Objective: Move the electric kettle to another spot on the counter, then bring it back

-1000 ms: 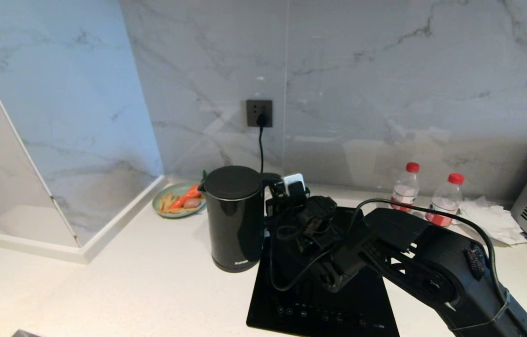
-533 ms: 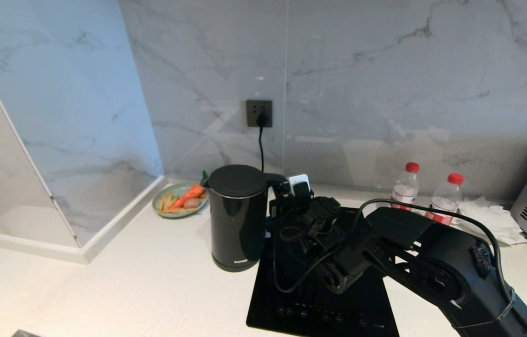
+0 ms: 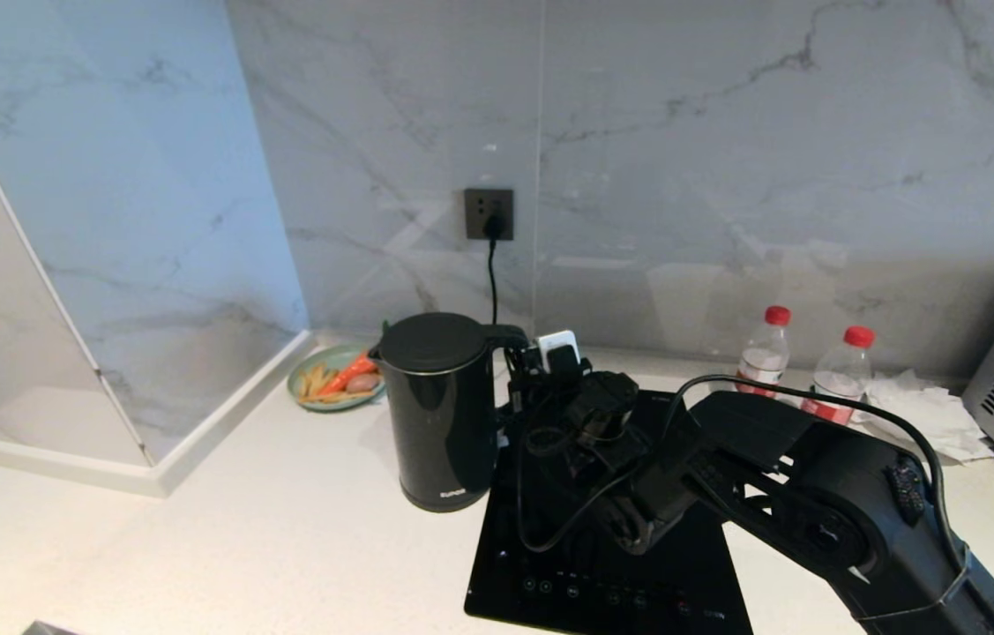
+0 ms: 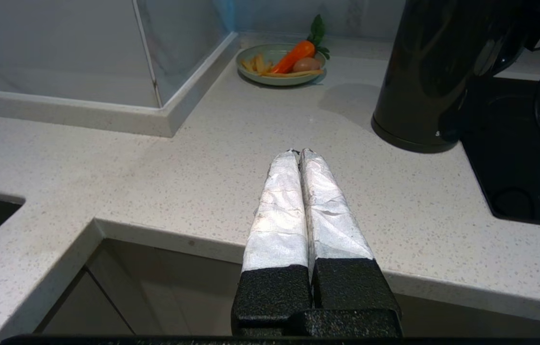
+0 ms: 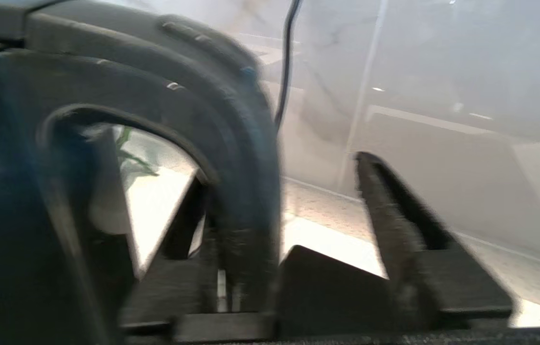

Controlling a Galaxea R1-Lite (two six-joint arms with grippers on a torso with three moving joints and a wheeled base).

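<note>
- Head view: the electric kettle [image 3: 442, 407] stands upright on the counter [image 3: 267, 538], its base just beside the left edge of the black cooktop panel [image 3: 602, 564]. The right gripper [image 3: 541, 370] sits at the kettle's handle, on the side toward the cooktop, with the right arm [image 3: 779, 494] reaching in over the panel. Behind the kettle lie a green plate of food [image 3: 333, 379] and a wall socket [image 3: 489, 212] with a cord plugged in. Two red-capped bottles [image 3: 801, 366] stand well apart to the right, near the wall.
- Left wrist view: the left gripper [image 4: 299, 158] hangs over the counter's front edge, its taped fingers [image 4: 279, 206] pressed together on nothing. The kettle is well apart from it, farther back on the worktop.
- Right wrist view: the picture is blurred, but the fingers are spread apart with the kettle's loop handle [image 5: 231, 158] between them. One finger [image 5: 394, 211] stands clear of the handle; the other passes inside the loop.
</note>
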